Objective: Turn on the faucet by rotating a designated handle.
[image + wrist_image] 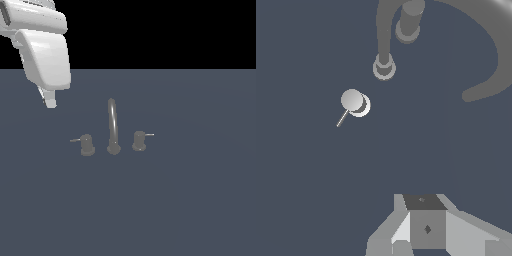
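Currently logged: my gripper (50, 103) hung up in the exterior view's upper left, well apart from the faucet (113, 127) and above the bench (200, 200), touching nothing. Gripper state: couldn't tell how far open. In the exterior view only a pale fingertip stub showed below the white arm housing (46, 57); in the wrist view the gripper (401, 246) body filled the frame edge and the fingertips were cropped, so the gap wasn't readable. Nothing visibly held. Faucet sat on the flat blue-grey bench, roughly mid-scene: tall thin arched spout (112, 120) on a round base, one knob on each side, all dull dark grey. Target handle (87, 145) stood just beside the spout base on the exterior view's left, upright, flared at the bottom, thin lever (75, 140) pointing out toward the exterior view's left. Twin knob (139, 141) stood on the other side of the spout, lever pointing to the exterior view's right. All three pieces were near each other but not touching. Wrist view looked down on the set: handle (355, 102) seen from the top as a pale round cap with its thin lever (342, 119) angled out of it, spout base (384, 67) next, twin knob (408, 22) beyond that, spout arc sweeping across the frame. Handle sat clear of the gripper with open bench between them.
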`<state>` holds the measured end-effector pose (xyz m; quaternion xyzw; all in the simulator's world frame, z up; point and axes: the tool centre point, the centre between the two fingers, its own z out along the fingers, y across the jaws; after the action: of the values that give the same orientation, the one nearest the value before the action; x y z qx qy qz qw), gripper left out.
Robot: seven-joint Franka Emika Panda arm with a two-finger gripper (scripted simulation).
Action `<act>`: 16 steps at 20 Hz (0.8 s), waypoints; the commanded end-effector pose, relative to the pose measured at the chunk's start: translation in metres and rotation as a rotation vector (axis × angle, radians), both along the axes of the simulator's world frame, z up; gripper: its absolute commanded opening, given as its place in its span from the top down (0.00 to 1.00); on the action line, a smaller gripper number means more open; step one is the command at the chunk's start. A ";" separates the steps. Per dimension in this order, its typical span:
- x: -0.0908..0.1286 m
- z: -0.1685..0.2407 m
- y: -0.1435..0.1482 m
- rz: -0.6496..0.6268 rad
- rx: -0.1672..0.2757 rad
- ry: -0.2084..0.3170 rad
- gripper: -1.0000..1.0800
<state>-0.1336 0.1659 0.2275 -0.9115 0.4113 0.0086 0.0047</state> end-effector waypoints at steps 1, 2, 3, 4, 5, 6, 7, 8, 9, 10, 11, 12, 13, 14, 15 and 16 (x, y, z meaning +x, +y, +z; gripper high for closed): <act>0.009 -0.011 0.005 -0.038 0.001 -0.001 1.00; 0.013 -0.015 0.006 -0.053 0.001 -0.002 1.00; 0.016 -0.019 0.008 -0.067 0.001 -0.002 1.00; 0.020 -0.023 0.009 -0.080 0.001 -0.002 1.00; 0.023 -0.027 0.010 -0.094 0.001 -0.002 1.00; 0.026 -0.031 0.011 -0.108 0.001 -0.002 1.00; 0.030 -0.035 0.012 -0.121 0.001 -0.003 1.00; 0.033 -0.039 0.013 -0.135 0.000 -0.003 1.00; 0.037 -0.043 0.014 -0.149 0.000 -0.003 1.00; 0.040 -0.047 0.015 -0.162 -0.001 -0.003 1.00; 0.044 -0.052 0.016 -0.176 -0.001 -0.003 1.00; 0.048 -0.056 0.017 -0.190 -0.002 -0.003 1.00; 0.051 -0.060 0.018 -0.204 -0.002 -0.004 1.00; 0.055 -0.064 0.018 -0.219 -0.003 -0.004 1.00; 0.059 -0.069 0.019 -0.234 -0.004 -0.004 1.00; 0.063 -0.073 0.020 -0.249 -0.005 -0.004 1.00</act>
<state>-0.0766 0.1846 0.1613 -0.8593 0.5115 0.0057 0.0047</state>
